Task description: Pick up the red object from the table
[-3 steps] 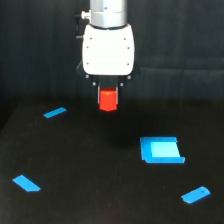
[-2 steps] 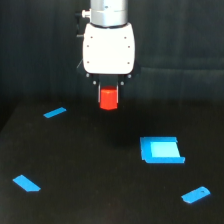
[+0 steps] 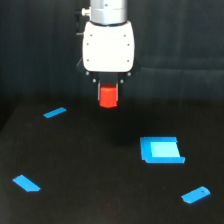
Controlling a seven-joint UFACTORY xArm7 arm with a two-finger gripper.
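Upper centre of frame | gripper point(image 3: 108, 95) clenched on red block point(image 3: 108, 97), clear of table point(image 3: 90, 175) | likely light, stiff, smooth; grip opposite side faces mid-height

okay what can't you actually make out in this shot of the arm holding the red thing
- Gripper fingers, exterior view: hard to make out against the dark backdrop, either side of the red object.
- Red object's top: tucked under the gripper.
- Arm above the wrist: cut off by the top edge.
- Red object's gap above the table: black surface, no clear shadow.
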